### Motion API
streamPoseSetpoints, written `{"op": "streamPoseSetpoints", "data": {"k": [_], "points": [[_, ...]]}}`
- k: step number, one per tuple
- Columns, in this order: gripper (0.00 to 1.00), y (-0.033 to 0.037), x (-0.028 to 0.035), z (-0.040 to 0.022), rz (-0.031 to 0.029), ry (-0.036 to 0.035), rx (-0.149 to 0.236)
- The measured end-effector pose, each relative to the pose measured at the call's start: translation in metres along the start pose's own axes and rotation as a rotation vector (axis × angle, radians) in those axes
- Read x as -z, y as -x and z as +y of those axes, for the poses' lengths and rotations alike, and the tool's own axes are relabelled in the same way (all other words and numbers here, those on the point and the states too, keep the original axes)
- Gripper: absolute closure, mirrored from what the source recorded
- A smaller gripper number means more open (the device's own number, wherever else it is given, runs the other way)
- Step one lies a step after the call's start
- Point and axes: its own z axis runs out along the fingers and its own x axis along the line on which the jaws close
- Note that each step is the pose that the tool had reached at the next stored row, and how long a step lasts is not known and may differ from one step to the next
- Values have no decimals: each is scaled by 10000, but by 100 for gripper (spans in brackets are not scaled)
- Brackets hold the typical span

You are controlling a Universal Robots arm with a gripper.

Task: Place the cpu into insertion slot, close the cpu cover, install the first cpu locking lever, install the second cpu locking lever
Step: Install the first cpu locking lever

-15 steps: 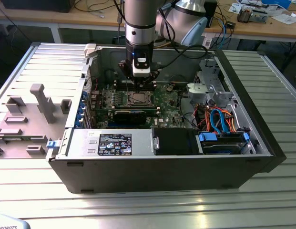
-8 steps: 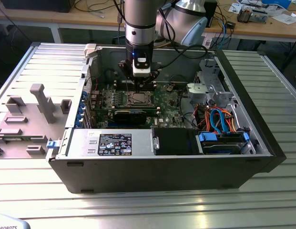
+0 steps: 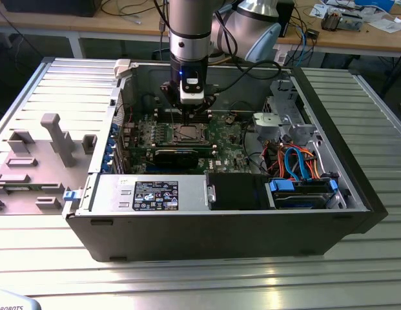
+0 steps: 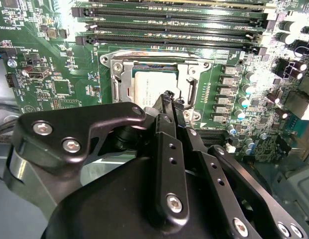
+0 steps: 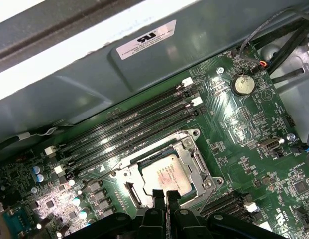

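Seen from above and well back, the exterior view takes in the whole open computer case [image 3: 187, 232] on the ribbed table [image 3: 187, 284]. Both wrist views ride close over the motherboard [image 4: 59, 59] [image 5: 254, 129], looking down past the gripper [image 4: 169, 97] [image 5: 165, 193]. They share the insertion slot [image 4: 154, 82] [image 5: 166, 174] and the memory slots [image 4: 169, 27] [image 5: 129, 124].

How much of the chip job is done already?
The cpu already sits in the insertion slot, and the cpu cover looks folded down around it. The claw, fingers together, is at the cover's edge, right by the chip. That leaves the two locking levers, and I cannot tell whether either is latched.
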Motion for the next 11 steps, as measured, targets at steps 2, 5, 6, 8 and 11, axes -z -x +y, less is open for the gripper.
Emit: {"op": "streamPoseSetpoints", "data": {"k": [2,5,6,8,11], "points": [[84,0,0,0,0,1,9],[84,0,0,0,0,1,27],[84,0,0,0,0,1,33],[84,0,0,0,0,1,45],[84,0,0,0,0,0,62]]}}
